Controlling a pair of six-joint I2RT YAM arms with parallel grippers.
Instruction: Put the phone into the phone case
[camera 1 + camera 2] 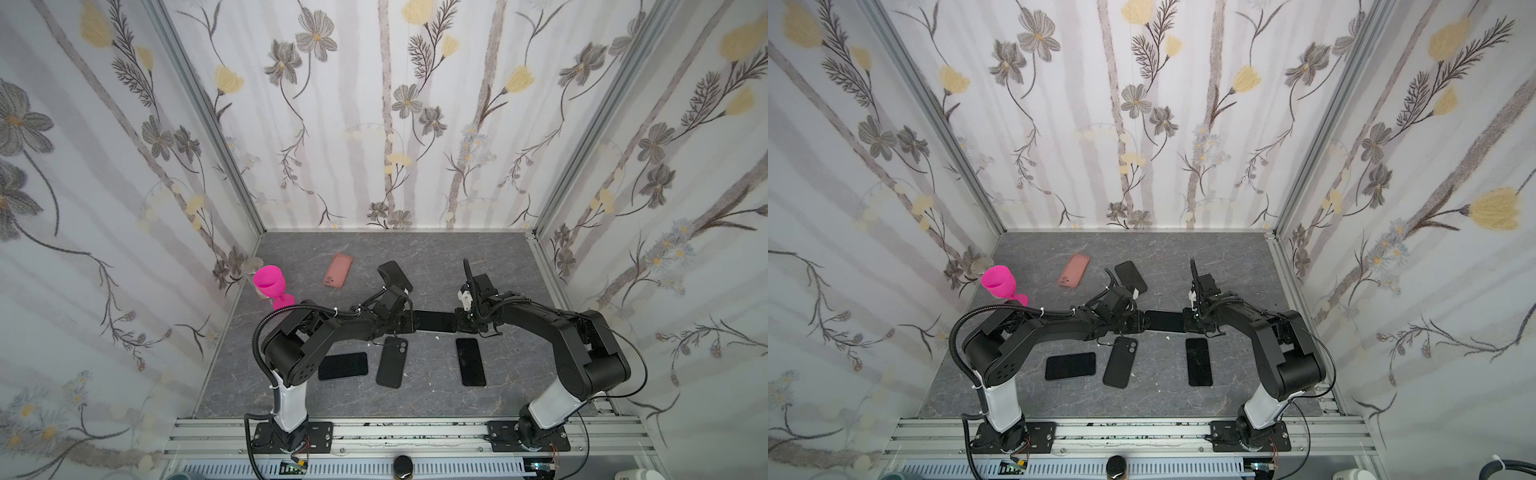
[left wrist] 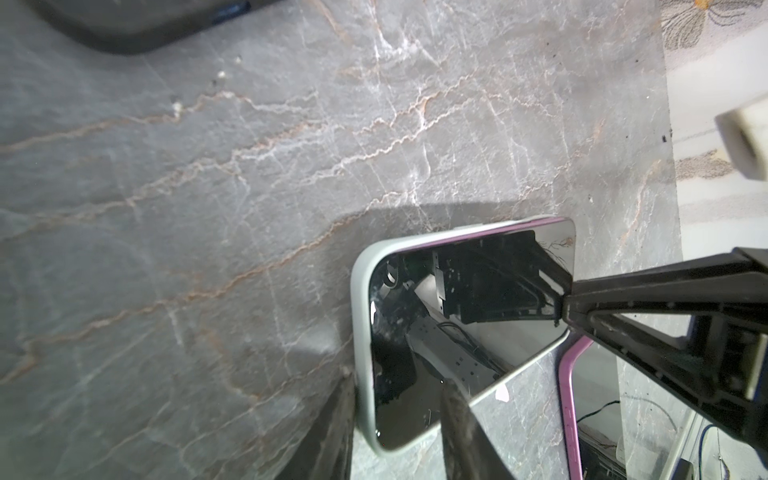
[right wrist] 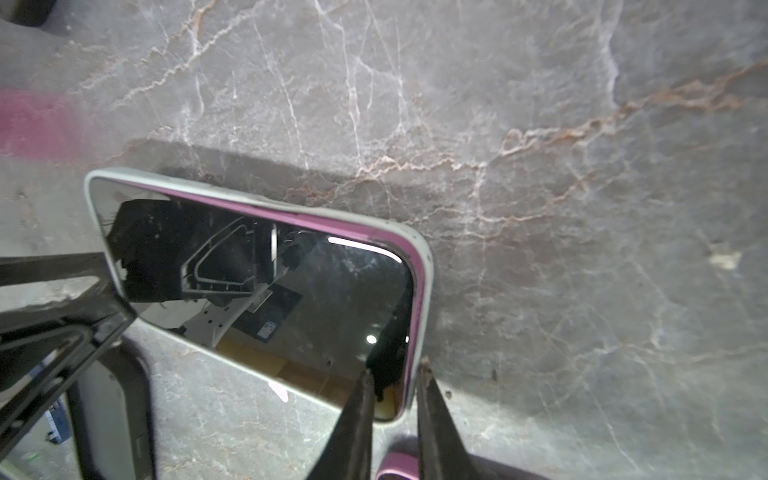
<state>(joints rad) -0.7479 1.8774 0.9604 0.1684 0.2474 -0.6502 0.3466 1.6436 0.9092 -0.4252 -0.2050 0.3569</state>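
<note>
Grippers meet over the middle of the tabletop (image 1: pixel 428 399), and between them you have the phone (image 1: pixel 434 321), screen up, reaching from one to the other in both top views. Your left gripper (image 2: pixel 397 378) straddles one short end, with one finger over the glass and the other against the outside of the pale case (image 2: pixel 360 316). Your right gripper (image 3: pixel 395 368) straddles the opposite end with its jaws narrow; you cannot tell from these views whether it is pressing on the phone. The case wraps the phone's rim, and a purple strip of the phone's edge shows inside it along one long side. Nearer the arm bases lie a black case (image 1: pixel 392 362), a dark phone (image 1: pixel 343 366) to its left and a second dark phone (image 1: pixel 470 362) to its right. Farther back lies a pink case (image 1: pixel 338 271), with a pink goblet (image 1: pixel 268 282) by the left wall.
</note>
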